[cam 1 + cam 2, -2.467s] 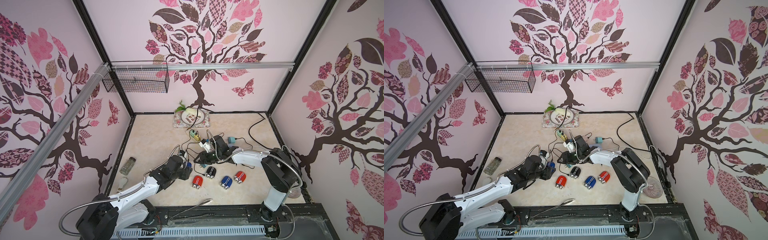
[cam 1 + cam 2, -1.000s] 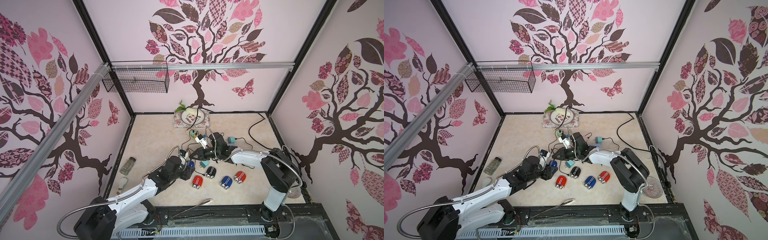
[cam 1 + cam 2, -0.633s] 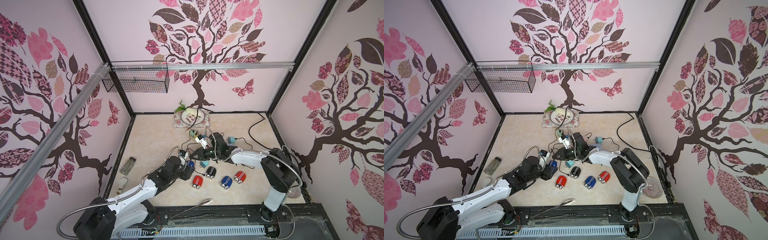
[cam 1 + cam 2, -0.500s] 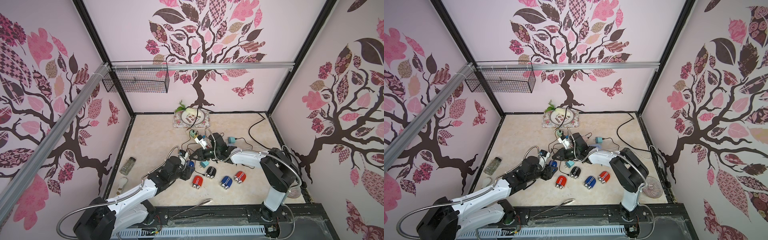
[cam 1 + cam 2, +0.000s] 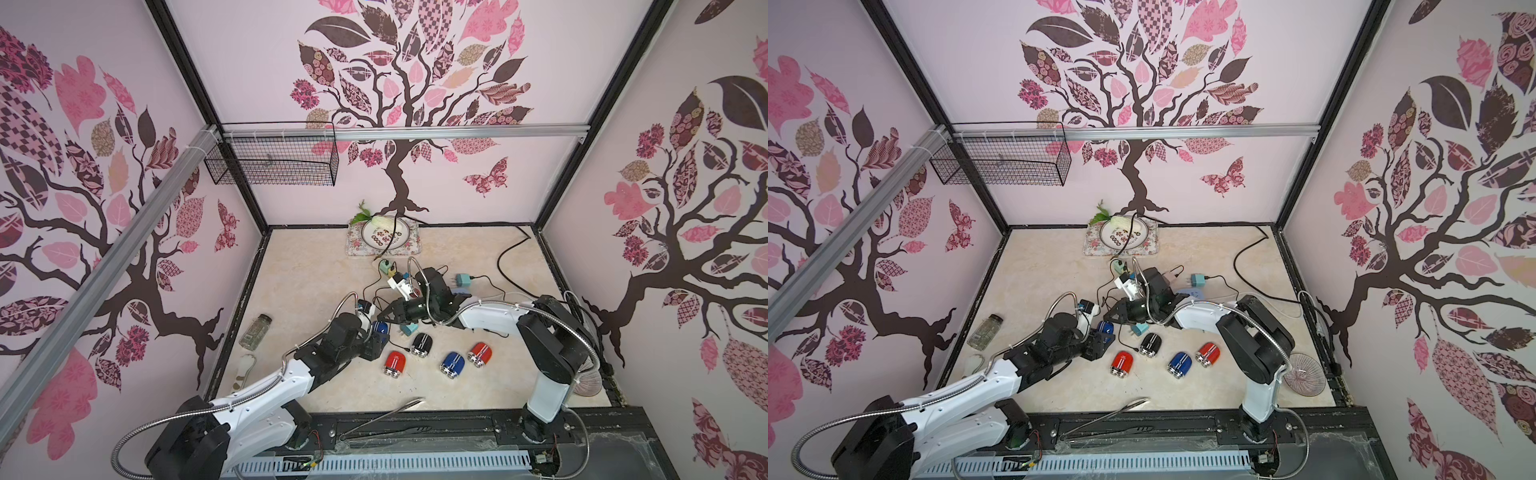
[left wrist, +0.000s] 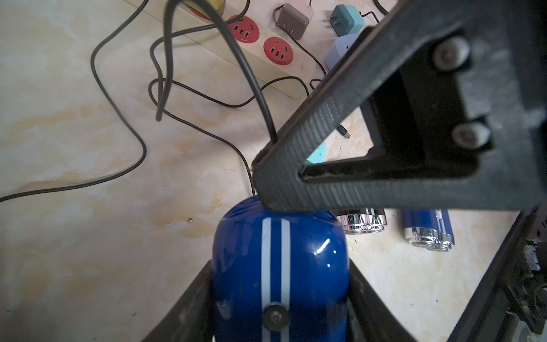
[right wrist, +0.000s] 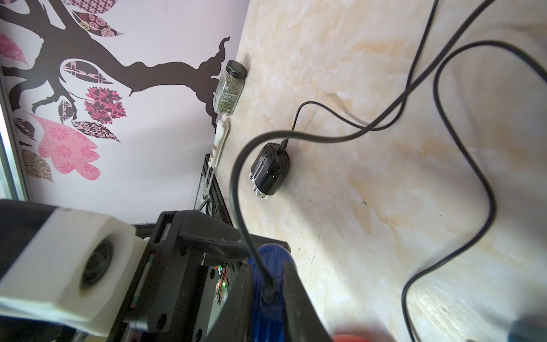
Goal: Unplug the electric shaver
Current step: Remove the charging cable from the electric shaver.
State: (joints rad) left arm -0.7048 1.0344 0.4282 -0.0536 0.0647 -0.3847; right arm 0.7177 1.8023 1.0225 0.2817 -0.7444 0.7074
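Bimanual shaver rig, seen from above and from both wrists: the left gripper (image 5: pixel 372 345) was clamped on a blue electric shaver (image 6: pixel 279 254) with two white stripes. It held the shaver low over the marble-patterned desk (image 5: pixel 307 282), near its middle.

A black cable (image 7: pixel 236 165) curved down into the shaver's rounded end, where its plug (image 7: pixel 268 288) sat in the socket. The right gripper (image 7: pixel 268 294) reached across from the right arm's side. In the left wrist view one finger (image 6: pixel 296 165) of it lay over that same end. In the right wrist view its jaws stood narrowly apart on either side of the plug; whether they pressed on it could not be told.

A teal charger (image 5: pixel 409 330) lay just beside the held shaver. Beyond it, toward the right arm, were a black shaver (image 5: pixel 422 344) with a thin cable beside it, a red shaver (image 5: pixel 395 363), a second blue shaver (image 5: pixel 452 365) and another red shaver (image 5: pixel 480 354).

Behind the grippers, cables looped around a cream power strip (image 6: pixel 260 40) with red sockets. A spice jar (image 5: pixel 255 331) lay on its side by the left wall. Metal tongs (image 5: pixel 390 413) rested at the desk's front edge.
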